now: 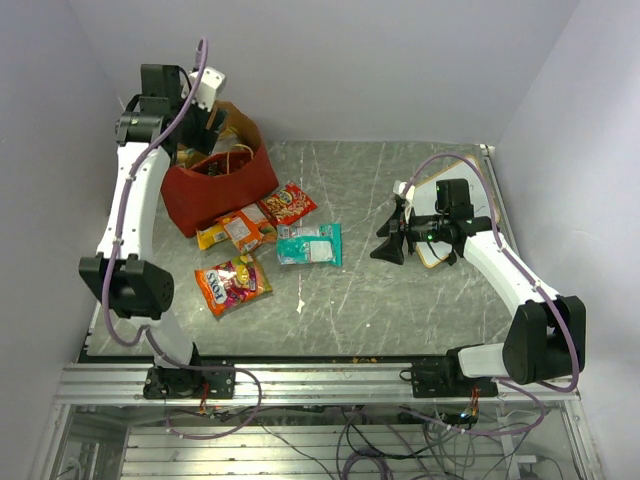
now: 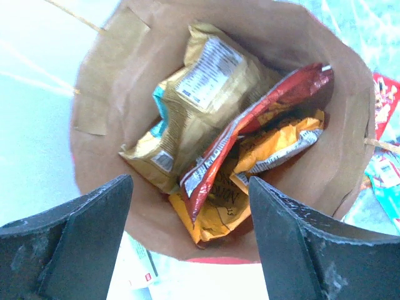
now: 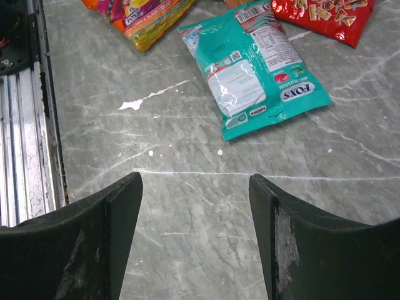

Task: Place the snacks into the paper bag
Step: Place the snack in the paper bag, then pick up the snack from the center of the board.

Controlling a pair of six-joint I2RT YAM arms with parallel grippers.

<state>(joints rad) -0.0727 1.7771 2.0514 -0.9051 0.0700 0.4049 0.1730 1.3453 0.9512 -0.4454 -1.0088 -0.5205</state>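
Both empty, left end effector (image 2: 189, 182) wide apart above paper bag (image 2: 100, 140), right end effector (image 3: 194, 179) wide above table (image 3: 94, 134).

Colours on a grey, white-veined table (image 1: 400, 290)
The bag (image 1: 215, 195) is seen red outside and kraft brown inside, where a gold packet (image 2: 200, 94) and a red-and-orange packet (image 2: 250, 125) are shown. On the table, a teal packet (image 3: 253, 69), a red packet (image 1: 288, 203), an orange-yellow packet (image 1: 235, 230) and a multicolour packet (image 1: 232, 284) are seen.

Left hand (image 2: 189, 182): arm stretched far forward, pointed downward, fingers stood wide apart. Right hand (image 3: 195, 178): hovered low, fingers apart.
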